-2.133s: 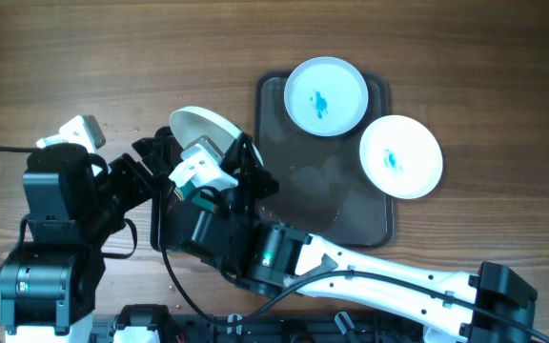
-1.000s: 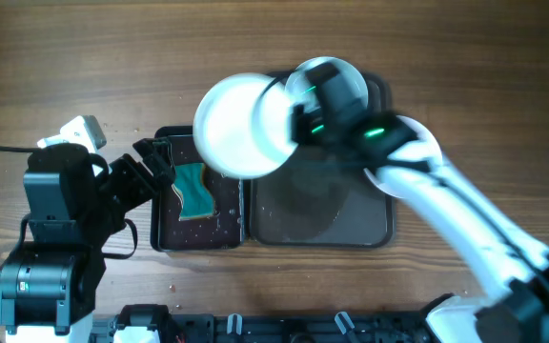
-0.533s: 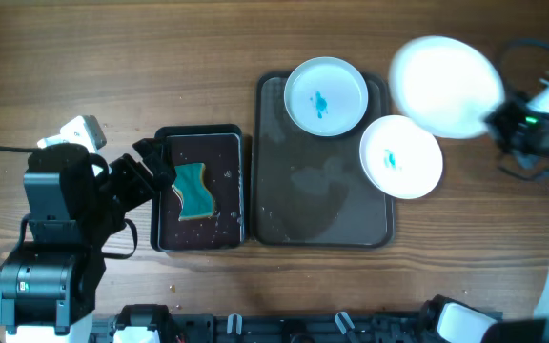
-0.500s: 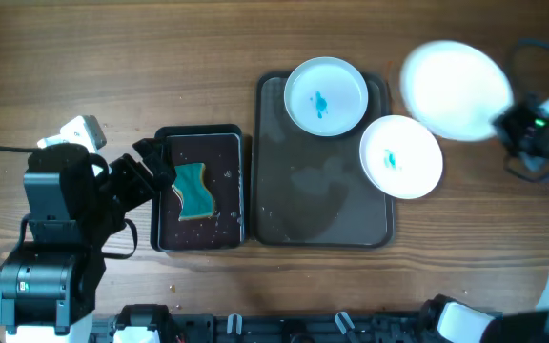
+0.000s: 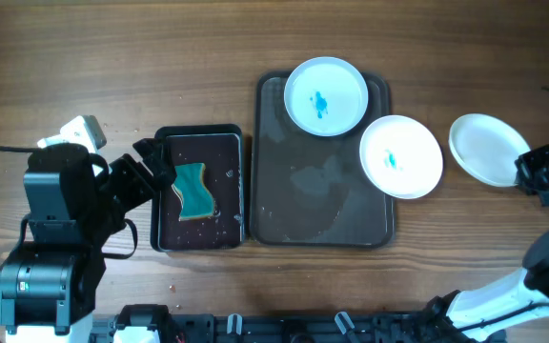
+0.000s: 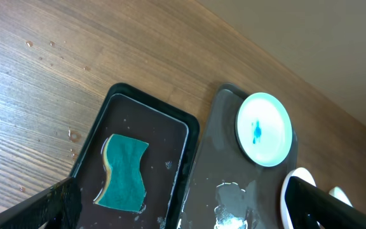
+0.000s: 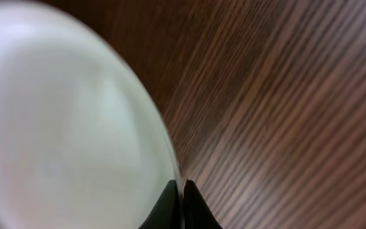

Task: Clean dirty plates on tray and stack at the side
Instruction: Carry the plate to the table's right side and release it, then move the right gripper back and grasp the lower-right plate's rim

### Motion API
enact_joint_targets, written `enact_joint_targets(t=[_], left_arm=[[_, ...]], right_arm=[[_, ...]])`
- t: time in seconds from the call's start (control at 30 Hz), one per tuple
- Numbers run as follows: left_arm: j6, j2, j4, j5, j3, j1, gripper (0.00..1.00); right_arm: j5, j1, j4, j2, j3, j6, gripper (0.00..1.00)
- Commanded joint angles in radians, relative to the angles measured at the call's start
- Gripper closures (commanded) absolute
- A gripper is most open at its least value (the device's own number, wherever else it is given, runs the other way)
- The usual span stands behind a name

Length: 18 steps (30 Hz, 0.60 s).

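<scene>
The dark tray [image 5: 303, 195] carries two white plates with blue smears: one [image 5: 326, 96] at its far end, another [image 5: 401, 156] overlapping its right rim. A third plate [image 5: 487, 148], clean, is over the table to the right of the tray. My right gripper [image 5: 527, 169] is shut on its right rim. The right wrist view shows the fingertips [image 7: 182, 205] pinching that rim of the plate [image 7: 62, 121]. My left gripper [image 5: 151, 168] stands open and holds nothing, at the left edge of the small black tray. In the left wrist view it [image 6: 189, 213] looks over the tray [image 6: 234, 191] and a smeared plate [image 6: 264, 129].
A small black tray [image 5: 227, 152] with a teal sponge [image 5: 193, 189] and water drops lies just left of the big tray. The sponge [image 6: 124, 172] also shows in the left wrist view. A wet patch marks the big tray's middle. Bare wooden table surrounds both trays.
My right gripper carried the clean plate from the sponge tray, over the big tray, to the right side of the table and lowered it. The left arm has not moved.
</scene>
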Motion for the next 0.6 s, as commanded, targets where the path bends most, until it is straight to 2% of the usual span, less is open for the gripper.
enact_joint_targets(t=[0.0, 0.03, 0.17, 0.3, 0.43, 0.57], left_arm=[[0.005, -0.005, 0.002, 0.020, 0.016, 0.003, 0.00], [0.005, -0.005, 0.002, 0.019, 0.016, 0.003, 0.00], [0.005, -0.005, 0.002, 0.020, 0.016, 0.003, 0.00], [0.005, -0.005, 0.002, 0.020, 0.016, 0.003, 0.00], [0.005, -0.005, 0.002, 0.020, 0.016, 0.003, 0.00], [0.005, -0.005, 0.002, 0.020, 0.016, 0.003, 0.00]], right_arm=[[0.004, 0.005, 0.023, 0.019, -0.005, -0.047, 0.61], [-0.026, 0.005, 0.022, 0.009, -0.002, -0.063, 0.54], [-0.161, 0.012, 0.019, -0.074, -0.002, -0.152, 0.49], [-0.304, 0.084, 0.014, -0.203, -0.002, -0.343, 0.47], [-0.302, 0.196, 0.019, -0.234, -0.002, -0.435, 0.48], [-0.148, 0.332, 0.084, -0.189, -0.026, -0.465, 0.48]])
